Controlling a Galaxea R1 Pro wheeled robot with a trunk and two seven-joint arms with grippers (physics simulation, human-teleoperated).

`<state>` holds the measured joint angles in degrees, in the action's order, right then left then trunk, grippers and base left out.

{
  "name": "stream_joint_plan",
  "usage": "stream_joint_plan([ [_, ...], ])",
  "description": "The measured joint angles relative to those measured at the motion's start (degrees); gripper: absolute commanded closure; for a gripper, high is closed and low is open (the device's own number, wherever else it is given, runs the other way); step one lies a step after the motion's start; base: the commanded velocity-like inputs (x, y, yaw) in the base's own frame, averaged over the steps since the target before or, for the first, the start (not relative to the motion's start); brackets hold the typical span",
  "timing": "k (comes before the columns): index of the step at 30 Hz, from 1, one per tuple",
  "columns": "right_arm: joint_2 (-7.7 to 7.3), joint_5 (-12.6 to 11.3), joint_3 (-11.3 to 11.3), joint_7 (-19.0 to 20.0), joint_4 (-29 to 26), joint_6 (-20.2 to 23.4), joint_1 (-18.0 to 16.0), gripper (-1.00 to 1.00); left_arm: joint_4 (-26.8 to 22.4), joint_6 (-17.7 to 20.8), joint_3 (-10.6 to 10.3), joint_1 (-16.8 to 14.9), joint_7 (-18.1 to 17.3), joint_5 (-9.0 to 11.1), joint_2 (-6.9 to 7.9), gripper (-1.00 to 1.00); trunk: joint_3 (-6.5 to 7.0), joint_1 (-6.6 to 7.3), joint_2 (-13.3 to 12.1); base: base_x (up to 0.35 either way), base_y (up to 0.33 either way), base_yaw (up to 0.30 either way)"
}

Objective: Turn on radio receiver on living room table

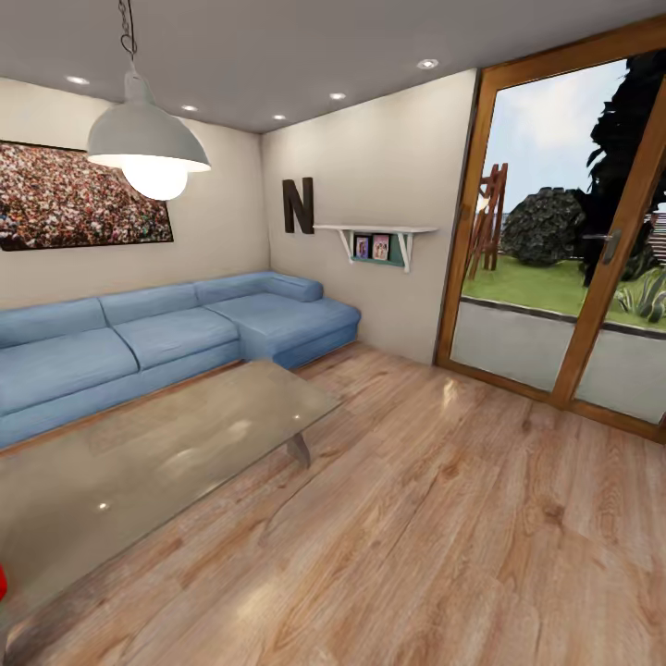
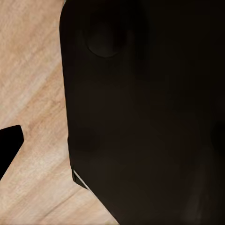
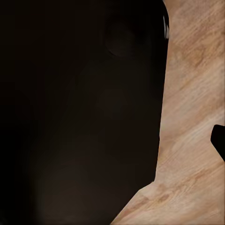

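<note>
Red sliver of the radio receiver (image 1: 2, 583) pokes in at your far left, on the glass surface (image 1: 157, 453). You're approaching only; switching on remains. Tool state: can't tell on either arm, dark bodywork blocks both wrist views.
</note>
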<state>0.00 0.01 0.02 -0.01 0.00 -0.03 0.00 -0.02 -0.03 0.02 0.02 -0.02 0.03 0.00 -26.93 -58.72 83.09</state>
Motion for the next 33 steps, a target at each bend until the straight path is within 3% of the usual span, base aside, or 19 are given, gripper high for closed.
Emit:
stream_joint_plan([
  [5, -0.1, 0.4, 1.6, 0.0, -0.2, -0.7, -0.3, -1.0, -1.6, -0.5, 0.3, 0.1, -0.1, 0.1, 0.45, -1.0, 0.01, -0.01, 0.0, 0.0, 0.0, 0.0],
  [17, 0.23, -3.4, 5.4, -0.1, -0.2, -1.1, -0.3, -1.0, -2.9, -1.0, 0.4, 0.1, -0.1, 0.1, 0.6, -1.0, 0.0, -0.01, 0.0, 0.115, 0.0, 0.0],
  [25, 0.26, -3.4, 8.0, -0.1, -0.2, -0.9, -0.3, -1.0, -2.9, -1.0, 0.4, 0.1, -0.1, 0.1, 0.53, -1.0, 0.0, -0.01, 0.0, 0.283, 0.0, 0.013],
  [31, 0.26, -3.4, 10.0, -0.1, -0.2, -1.0, -0.3, -1.0, -3.0, -1.0, 0.4, 0.1, -0.1, 0.1, 0.54, -1.0, 0.01, -0.01, 0.0, 0.066, 0.0, 0.213],
  [32, 0.26, -3.4, 18.6, -0.1, -0.2, -1.0, -0.3, -1.0, -3.0, -1.0, 0.4, 0.1, -0.1, 0.1, 0.53, -1.0, 0.01, -0.01, 0.0, 0.012, 0.0, 0.267],
  [33, 0.26, -3.4, 18.9, -0.1, -0.2, -1.0, -0.3, -1.0, -3.0, -1.0, 0.4, 0.1, -0.1, 0.1, 0.55, -1.0, 0.01, -0.01, 0.0, 0.01, 0.0, 0.27],
])
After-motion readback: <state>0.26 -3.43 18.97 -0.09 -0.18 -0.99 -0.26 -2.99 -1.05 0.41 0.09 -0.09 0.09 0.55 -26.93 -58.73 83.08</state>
